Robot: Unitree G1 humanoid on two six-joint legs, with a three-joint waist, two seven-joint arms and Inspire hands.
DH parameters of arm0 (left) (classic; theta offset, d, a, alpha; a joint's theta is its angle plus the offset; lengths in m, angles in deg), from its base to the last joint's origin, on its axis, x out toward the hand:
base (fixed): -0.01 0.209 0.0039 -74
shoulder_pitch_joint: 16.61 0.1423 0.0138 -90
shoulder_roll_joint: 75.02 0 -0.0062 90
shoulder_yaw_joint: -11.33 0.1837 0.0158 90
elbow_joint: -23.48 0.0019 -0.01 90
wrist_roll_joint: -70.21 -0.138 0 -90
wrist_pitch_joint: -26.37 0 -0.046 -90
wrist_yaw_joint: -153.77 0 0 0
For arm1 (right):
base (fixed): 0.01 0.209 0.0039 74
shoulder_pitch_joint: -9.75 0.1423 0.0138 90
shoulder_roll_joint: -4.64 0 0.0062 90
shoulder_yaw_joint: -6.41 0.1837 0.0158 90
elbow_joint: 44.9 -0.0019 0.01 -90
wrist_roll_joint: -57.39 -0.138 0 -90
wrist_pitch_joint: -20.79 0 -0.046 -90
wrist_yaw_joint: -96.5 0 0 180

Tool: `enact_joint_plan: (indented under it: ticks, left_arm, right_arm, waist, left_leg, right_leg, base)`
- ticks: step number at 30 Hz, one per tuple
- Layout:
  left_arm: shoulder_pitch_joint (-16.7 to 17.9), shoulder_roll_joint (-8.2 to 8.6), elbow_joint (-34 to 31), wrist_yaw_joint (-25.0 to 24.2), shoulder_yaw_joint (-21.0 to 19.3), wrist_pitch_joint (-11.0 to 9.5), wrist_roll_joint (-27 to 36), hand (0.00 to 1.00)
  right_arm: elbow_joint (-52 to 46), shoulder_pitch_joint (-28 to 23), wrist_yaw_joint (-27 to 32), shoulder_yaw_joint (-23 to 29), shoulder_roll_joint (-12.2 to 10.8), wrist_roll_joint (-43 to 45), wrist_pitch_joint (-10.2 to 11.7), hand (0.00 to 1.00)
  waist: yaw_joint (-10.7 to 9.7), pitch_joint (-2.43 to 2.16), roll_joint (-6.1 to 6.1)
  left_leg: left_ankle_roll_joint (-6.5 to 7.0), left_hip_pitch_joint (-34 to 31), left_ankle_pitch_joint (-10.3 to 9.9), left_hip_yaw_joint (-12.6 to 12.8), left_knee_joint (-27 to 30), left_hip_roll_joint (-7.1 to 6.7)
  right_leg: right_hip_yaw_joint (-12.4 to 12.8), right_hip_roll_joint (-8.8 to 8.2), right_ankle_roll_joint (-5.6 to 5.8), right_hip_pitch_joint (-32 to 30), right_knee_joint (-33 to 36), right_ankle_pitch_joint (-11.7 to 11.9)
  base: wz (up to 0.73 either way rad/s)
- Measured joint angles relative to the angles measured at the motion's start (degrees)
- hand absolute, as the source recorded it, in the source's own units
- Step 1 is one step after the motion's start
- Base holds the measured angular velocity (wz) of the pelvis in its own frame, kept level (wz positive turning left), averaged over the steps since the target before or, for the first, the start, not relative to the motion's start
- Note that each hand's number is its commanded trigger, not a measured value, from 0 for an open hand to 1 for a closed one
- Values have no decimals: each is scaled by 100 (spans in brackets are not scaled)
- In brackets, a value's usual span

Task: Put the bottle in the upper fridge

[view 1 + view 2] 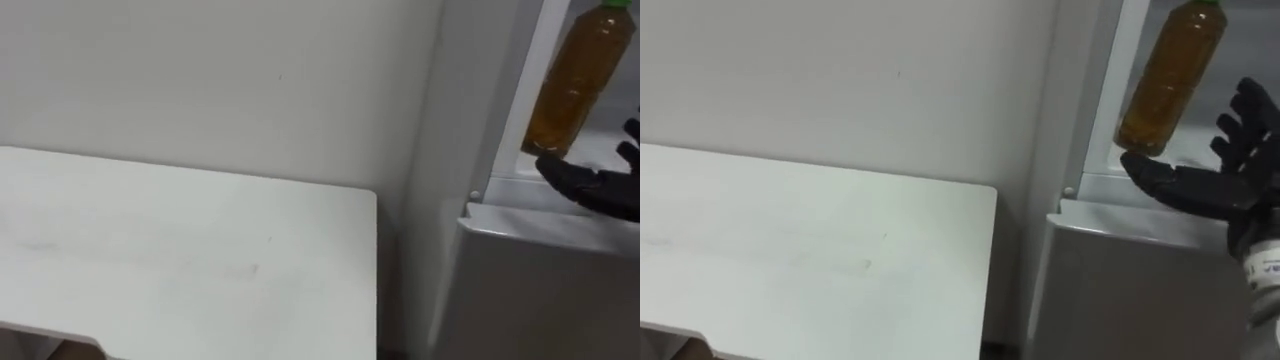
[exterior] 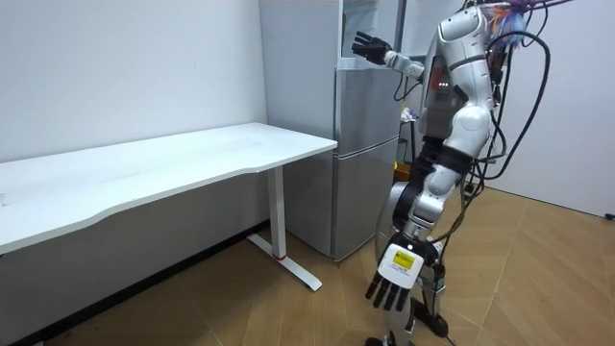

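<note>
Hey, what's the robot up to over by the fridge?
The robot stands at the fridge with its right hand raised to the open upper compartment, fingers spread. The bottle of amber liquid stands upright inside there, just above the fingers; whether they touch it is unclear. Its left hand hangs open at its side.

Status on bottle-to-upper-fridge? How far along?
Looks done: the bottle is inside the upper fridge compartment, standing upright. In hand: nothing; the right hand is open just below the bottle, contact unclear; the left hand hangs open at its side. Left: probably withdraw the right hand and check the bottle settles.
</note>
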Motion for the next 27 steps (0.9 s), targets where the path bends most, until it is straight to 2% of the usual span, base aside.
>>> enact_joint_plan:
  ticks: [1,3,6,7,8,11,15,21,24,26,27]
  left_arm:
    - [3,18,0,1,0,-9,5,0]
    - [-6,110,-21,35,1,-38,34,0]
    - [-37,216,5,45,12,-148,36,0]
    - [-39,220,5,45,26,-156,39,0]
    - [-54,228,6,48,38,-160,41,0]
    - [-75,245,57,64,107,-225,45,0]
    - [-111,251,391,66,128,-366,35,0]
    - [-181,240,536,66,170,-491,51,0]
    - [-195,236,653,66,329,-539,37,0]
    - [-218,235,684,66,445,-539,35,0]
    - [-240,226,690,74,539,-541,35,0]
  right_arm:
    - [-66,-23,0,20,-37,-39,34,0]
    - [-358,-243,-2,226,-413,-50,250,0]
    - [-746,-649,-97,397,-767,-34,475,0]
    - [-788,-758,-126,423,-795,-28,523,0]
    - [-876,-1001,-123,474,-826,-12,574,0]
    - [-954,-1420,-111,547,-855,36,587,0]
    - [-955,-1734,-110,602,-1095,218,646,0]
    - [-990,-2023,-106,596,-1235,429,885,0]
    - [-990,-2478,57,566,-1597,949,1092,0]
    - [-895,-2652,169,468,-1756,1155,1153,0]
    - [-806,-2771,227,359,-1814,1236,1171,0]
  waist:
    - [-21,0,16]
    - [-55,1,53]
    - [-217,4,81]
    - [-234,17,111]
    - [-252,-6,103]
    - [-269,-14,203]
    - [-359,-13,305]
    - [-418,-15,238]
    - [-367,-10,236]
    - [-369,-26,232]
    - [-391,-14,257]
  left_leg:
    - [0,8,0,3,3,2]
    - [-1,81,-1,50,7,10]
    - [-4,65,-6,51,4,12]
    - [-6,65,-13,55,4,16]
    - [-6,71,-24,83,1,25]
    - [1,150,-52,253,-4,57]
    - [-1,270,-56,451,-86,75]
    - [4,209,-55,550,-68,75]
    - [10,188,-89,607,-40,90]
    - [11,180,-98,620,-44,89]
    - [9,192,-105,623,-46,87]
  right_leg:
    - [8,2,0,9,-1,0]
    - [34,5,1,33,-15,-1]
    - [-3,13,1,49,-59,-1]
    - [3,16,0,44,-58,0]
    - [22,19,0,33,-44,0]
    - [175,23,-5,-6,21,3]
    - [389,31,-5,-75,113,3]
    - [478,23,-10,-199,104,0]
    - [569,46,-8,-221,96,0]
    - [591,47,-7,-242,96,0]
    - [599,47,-6,-236,95,0]
  base:
    - [-6]
    - [-7]
    - [3]
    - [-3]
    - [-15]
    - [-27]
    - [-28]
    - [-10]
    - [-9]
    - [-6]
    - [0]
